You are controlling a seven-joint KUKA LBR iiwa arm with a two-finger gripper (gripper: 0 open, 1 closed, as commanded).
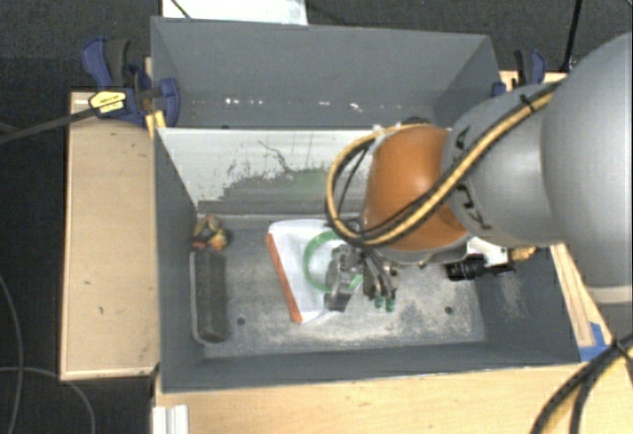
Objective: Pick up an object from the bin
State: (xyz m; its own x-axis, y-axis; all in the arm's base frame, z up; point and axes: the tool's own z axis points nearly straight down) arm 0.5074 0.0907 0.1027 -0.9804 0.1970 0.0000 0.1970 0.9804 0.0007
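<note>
My gripper [358,296] reaches down into the middle of the bin, its fingertips low over the floor. Right under and left of it lies a flat white packet [297,254] with an orange edge strip, and a green ring shape [318,257] shows on it beside the fingers. Nothing can be made out between the fingers. A long dark grey bar [211,296] lies along the bin's left wall, with a small brown and yellow thing [209,234] at its far end.
The orange wrist cover and looping cables hang above the gripper and hide the bin's right middle. The big grey arm covers the bin's right side. Bare floor shows along the front wall.
</note>
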